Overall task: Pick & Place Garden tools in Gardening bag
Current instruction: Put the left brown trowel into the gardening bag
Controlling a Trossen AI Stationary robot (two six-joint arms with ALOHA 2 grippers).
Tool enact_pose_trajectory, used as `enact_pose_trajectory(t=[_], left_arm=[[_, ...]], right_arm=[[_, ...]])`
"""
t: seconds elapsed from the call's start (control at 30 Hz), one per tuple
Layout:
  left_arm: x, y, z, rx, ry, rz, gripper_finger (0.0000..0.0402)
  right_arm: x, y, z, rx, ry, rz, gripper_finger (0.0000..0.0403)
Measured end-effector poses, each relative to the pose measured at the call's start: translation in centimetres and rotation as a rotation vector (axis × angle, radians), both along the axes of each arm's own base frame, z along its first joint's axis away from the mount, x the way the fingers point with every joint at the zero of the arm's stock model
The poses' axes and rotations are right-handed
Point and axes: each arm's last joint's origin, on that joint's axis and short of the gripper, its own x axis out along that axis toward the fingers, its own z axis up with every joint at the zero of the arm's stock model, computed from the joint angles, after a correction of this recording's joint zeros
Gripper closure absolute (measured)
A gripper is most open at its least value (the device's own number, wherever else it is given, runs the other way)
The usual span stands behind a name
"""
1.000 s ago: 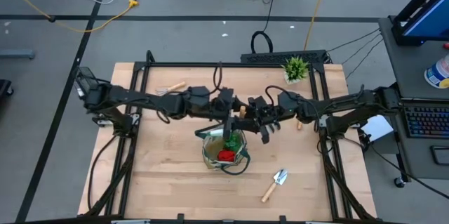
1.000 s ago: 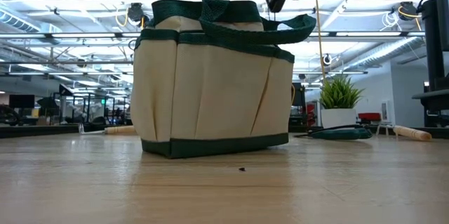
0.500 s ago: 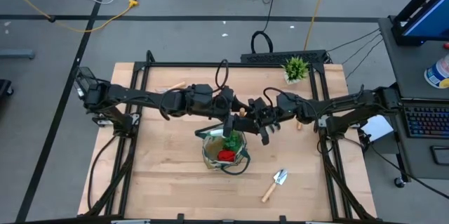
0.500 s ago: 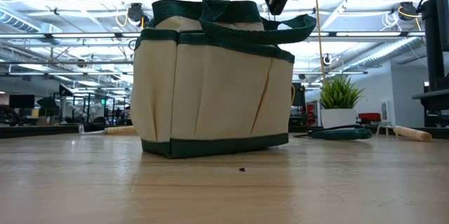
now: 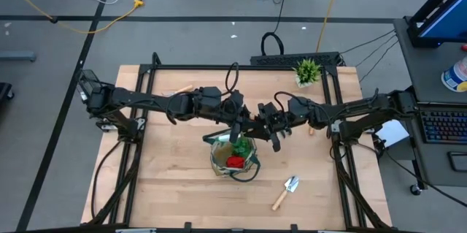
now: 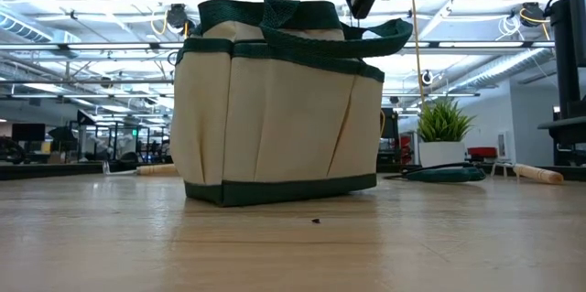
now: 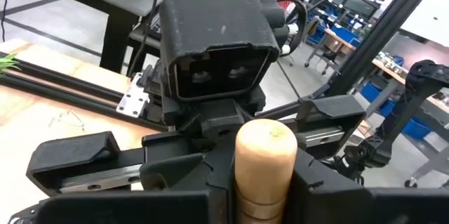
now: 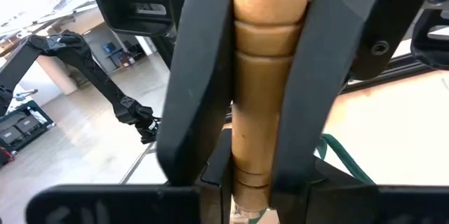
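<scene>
Left gripper [image 7: 256, 182], wide apart a second ago, has now clamped on the wooden tool handle [image 8: 270, 83] that the right gripper [image 8: 270, 175] also pinches. Judgement: a mid-air handover above the gardening bag [image 5: 233, 156], release by right still due. Wrist views alone show both grips on the handle. High view alone shows a trowel [image 5: 286, 191] lying on the table [image 5: 168, 189], near the bag.

We see a boxy beige fabric bag [image 6: 275, 118] with dark green trim, a red glove [image 5: 234, 162] inside, on the pale wooden counter [image 5: 175, 182].
</scene>
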Motion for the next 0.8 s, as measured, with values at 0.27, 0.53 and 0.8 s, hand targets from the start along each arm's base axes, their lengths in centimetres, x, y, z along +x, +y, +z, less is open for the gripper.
enact_pose_trajectory(t=[0.27, 0.53, 0.8], left_arm=[[-0.3, -0.1, -0.1, -0.013, 0.034, -0.010, 0.0345], [-3.3, -0.3, 1.5, 0.021, 0.141, 0.085, 0.0345], [-6.5, -2.4, 4.4, 0.043, 0.108, 0.206, 0.0345]], right_arm=[[0.0, 0.0, -0.1, -0.010, 0.003, 0.001, 0.0308], [0.0, -0.1, 0.1, -0.008, 0.000, -0.013, 0.0271], [-0.1, -0.1, -0.5, -0.031, 0.053, -0.006, 0.0242]])
